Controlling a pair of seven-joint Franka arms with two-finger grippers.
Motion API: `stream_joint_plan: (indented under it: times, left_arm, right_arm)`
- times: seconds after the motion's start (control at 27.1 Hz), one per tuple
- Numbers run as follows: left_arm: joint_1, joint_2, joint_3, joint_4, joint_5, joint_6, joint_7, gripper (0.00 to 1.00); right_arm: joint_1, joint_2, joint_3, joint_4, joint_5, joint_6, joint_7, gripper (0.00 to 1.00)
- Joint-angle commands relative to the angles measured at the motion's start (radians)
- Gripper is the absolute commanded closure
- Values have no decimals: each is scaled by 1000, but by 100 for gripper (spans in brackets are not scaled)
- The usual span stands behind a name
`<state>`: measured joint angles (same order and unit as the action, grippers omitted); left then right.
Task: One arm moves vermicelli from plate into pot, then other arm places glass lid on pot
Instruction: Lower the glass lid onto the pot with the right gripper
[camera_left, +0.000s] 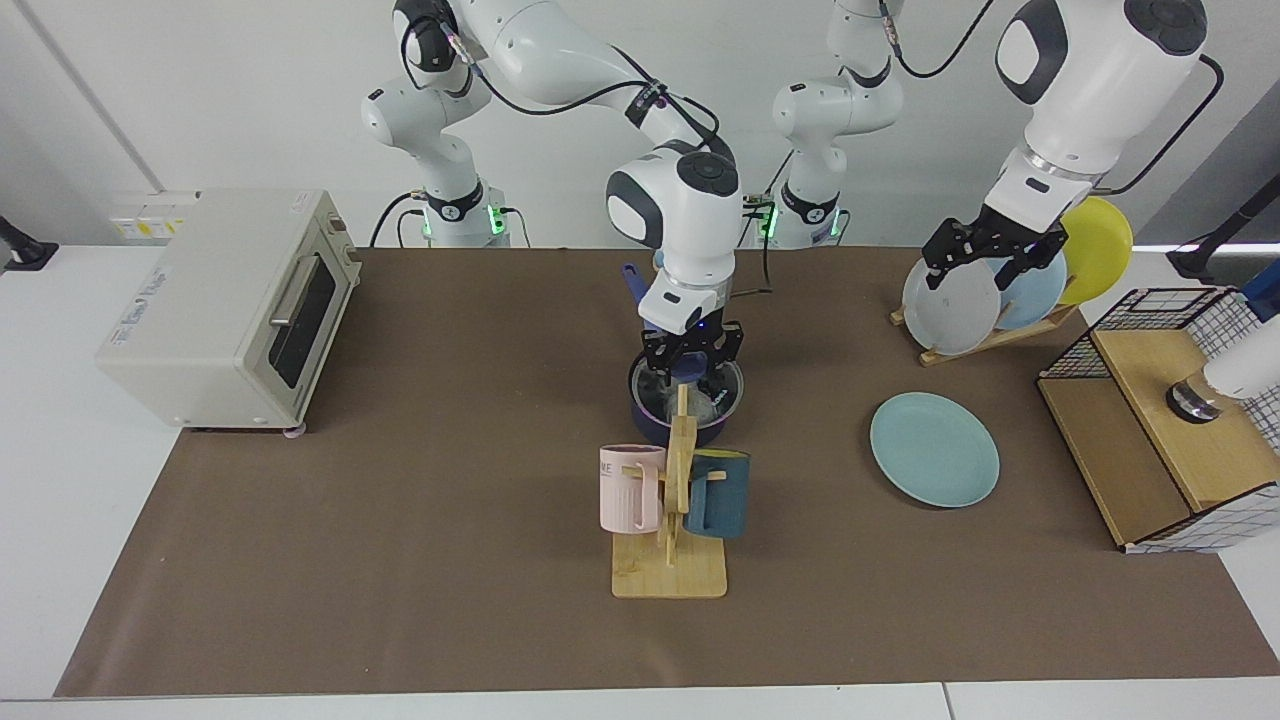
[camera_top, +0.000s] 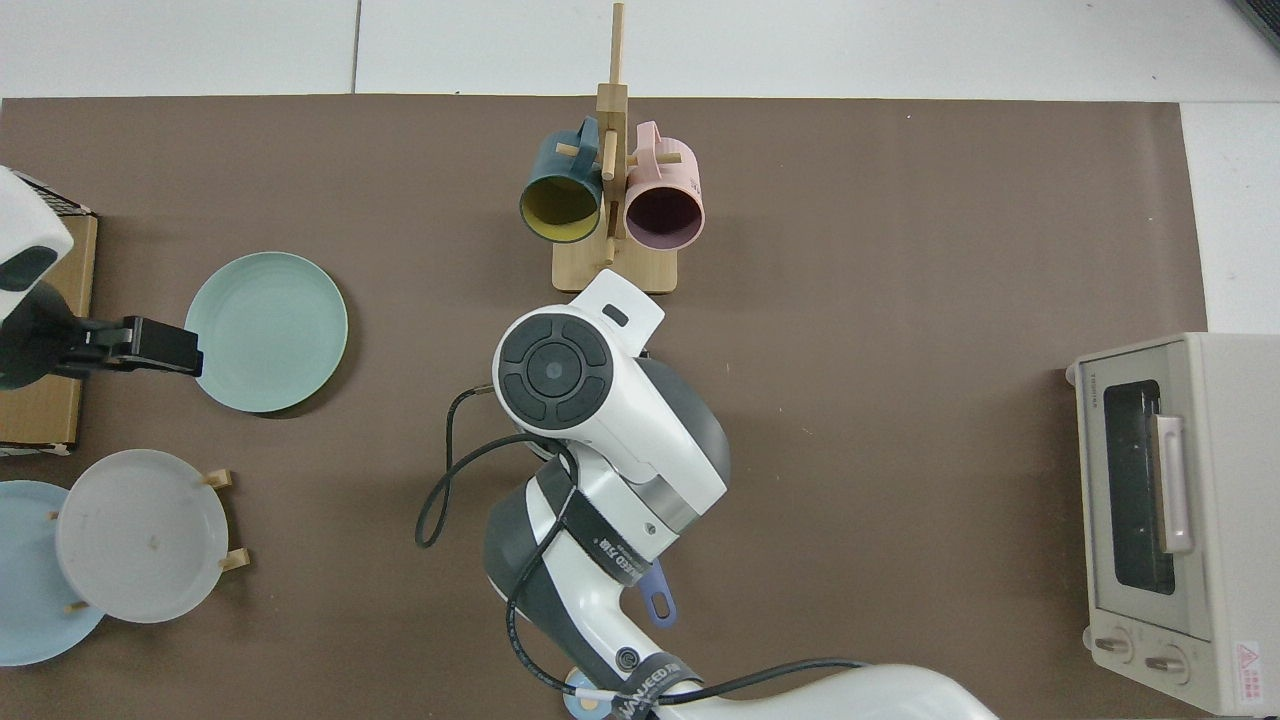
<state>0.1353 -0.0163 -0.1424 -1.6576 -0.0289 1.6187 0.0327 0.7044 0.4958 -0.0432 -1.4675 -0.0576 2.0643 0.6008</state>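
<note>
The dark navy pot stands mid-table, its blue handle pointing towards the arms' bases. The glass lid lies level on its rim. Pale vermicelli shows through the glass. My right gripper reaches down from above and is shut on the lid's blue knob. In the top view the right arm hides the pot and lid. The teal-green plate lies bare. My left gripper waits open, raised beside the plate, in front of the plate rack.
A wooden mug rack with a pink mug and a dark teal mug stands close by the pot, on its side away from the arms. A toaster oven, a plate rack and a wire-sided wooden box line the table's ends.
</note>
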Motion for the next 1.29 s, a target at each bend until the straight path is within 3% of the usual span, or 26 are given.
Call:
stream_joint_plan:
  times: [0.0, 0.41, 1.03, 1.07, 1.15, 1.22, 1.26]
  left_arm:
    - [-9, -8, 9, 1, -6, 6, 3, 0]
    - [-11, -10, 9, 1, -6, 4, 3, 0]
    - [-11, -8, 9, 1, -6, 6, 3, 0]
    - [-11, -10, 9, 1, -6, 4, 3, 0]
    - [-11, -8, 9, 1, -6, 6, 3, 0]
    - [-9, -10, 9, 1, -6, 6, 3, 0]
    - [-9, -8, 9, 1, -6, 4, 3, 0]
  right_arm:
    - [-8, 0, 6, 16, 12, -59, -32, 100]
    - [-11, -3, 6, 21, 12, -112, -48, 100]
    - [-19, 3, 6, 32, 38, -110, -56, 100]
    - [-20, 3, 6, 32, 38, -110, -53, 85]
    - [-19, 4, 6, 32, 41, -107, -46, 18]
    - [-14, 4, 6, 33, 42, -107, -42, 2]
    - [-11, 6, 5, 36, 42, -108, -41, 2]
